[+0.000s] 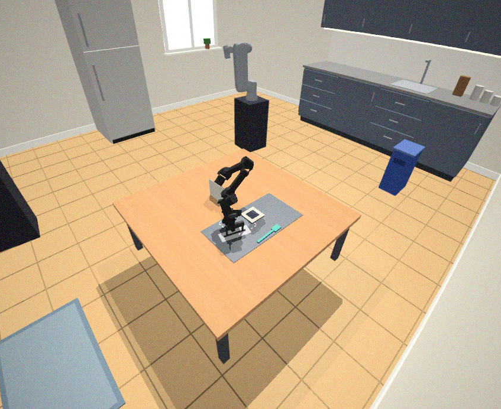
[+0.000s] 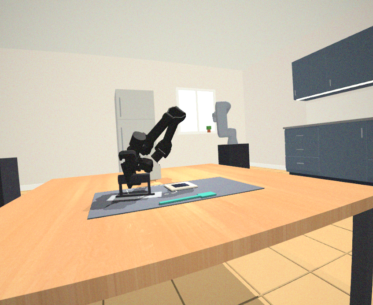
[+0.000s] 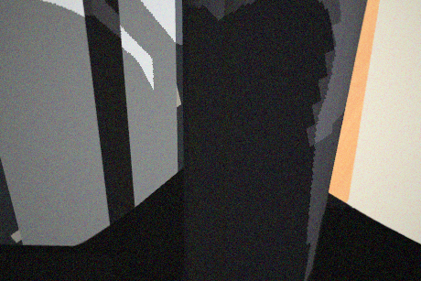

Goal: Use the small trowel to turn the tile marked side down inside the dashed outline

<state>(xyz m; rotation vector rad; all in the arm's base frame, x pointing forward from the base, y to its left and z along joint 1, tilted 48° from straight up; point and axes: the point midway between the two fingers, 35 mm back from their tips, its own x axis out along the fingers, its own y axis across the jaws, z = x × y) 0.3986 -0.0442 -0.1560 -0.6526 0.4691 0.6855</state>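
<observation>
Hand (image 2: pixel 133 180) clamped around the trowel (image 2: pixel 149 188)

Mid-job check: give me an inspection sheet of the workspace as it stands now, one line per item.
Surface: wooden table with grey mat.
Job's things: tile flat on the mat, dark marked side up; black-handled trowel beside it, apart from it.
Clutter: teal flat tool lying on the mat, untouched.
End effector: end effector down on the trowel's handle, closed on it.
Cables: nothing seen.
Surroundings: grey arm on a pedestal, blue bin, fridge, all off the table.
</observation>
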